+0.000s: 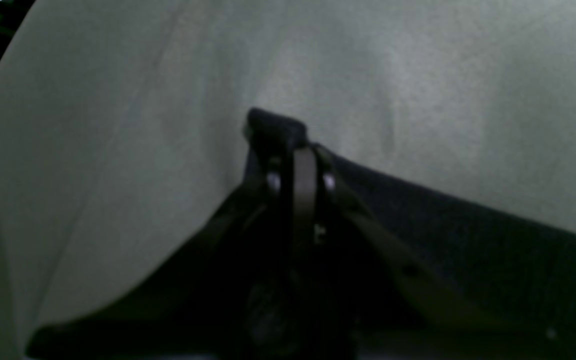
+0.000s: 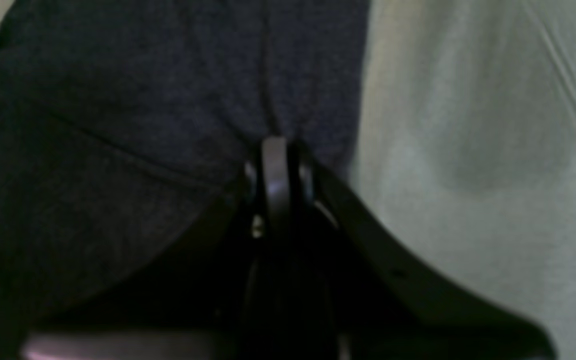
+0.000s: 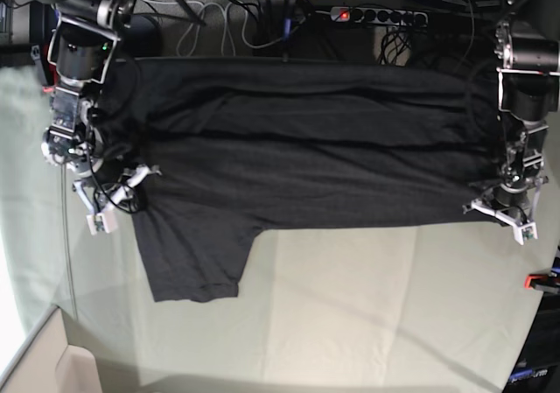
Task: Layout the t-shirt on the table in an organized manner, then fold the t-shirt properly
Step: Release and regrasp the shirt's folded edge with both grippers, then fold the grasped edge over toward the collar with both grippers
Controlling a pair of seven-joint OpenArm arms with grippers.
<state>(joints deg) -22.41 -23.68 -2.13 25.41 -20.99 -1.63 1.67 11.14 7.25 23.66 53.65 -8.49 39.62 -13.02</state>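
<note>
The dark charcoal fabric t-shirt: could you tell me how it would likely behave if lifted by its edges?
The dark charcoal fabric t-shirt probably sags between grips; it is soft and creased. Its free sleeve would likely dangle. It seems light, pinched by the left gripper at one corner.

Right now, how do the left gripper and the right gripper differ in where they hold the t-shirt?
The left gripper pinches a corner of the t-shirt, with the table showing on both sides. The right gripper bites just inside a side edge, with dark fabric beyond its tip. In the base view, the left one sits at the shirt's plain end, the right one near the sleeve. Both are shut on the fabric.
</note>
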